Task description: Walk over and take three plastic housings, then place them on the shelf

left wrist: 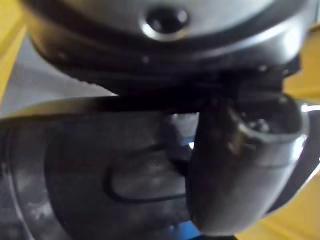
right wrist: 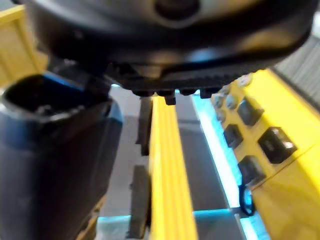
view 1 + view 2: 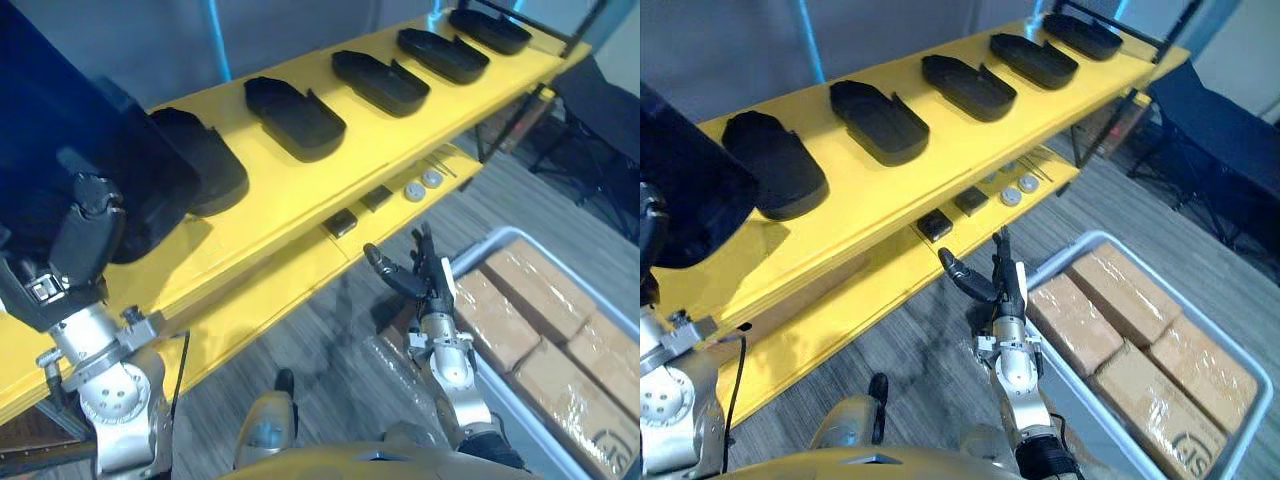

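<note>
Along the top board of a yellow shelf (image 3: pixel 970 140), five black plastic housings (image 3: pixel 880 122) lie in a row, open sides up. At the near left end, the left hand (image 3: pixel 85 230) clamps its thumb over one more large dark housing (image 3: pixel 60 120), held up beside the shelf. The right hand (image 3: pixel 425 275) hangs below over the wooden floor (image 3: pixel 940 350), fingers straight and empty, next to a grey crate (image 3: pixel 1085 395) of wrapped brown blocks (image 3: pixel 1110 290).
</note>
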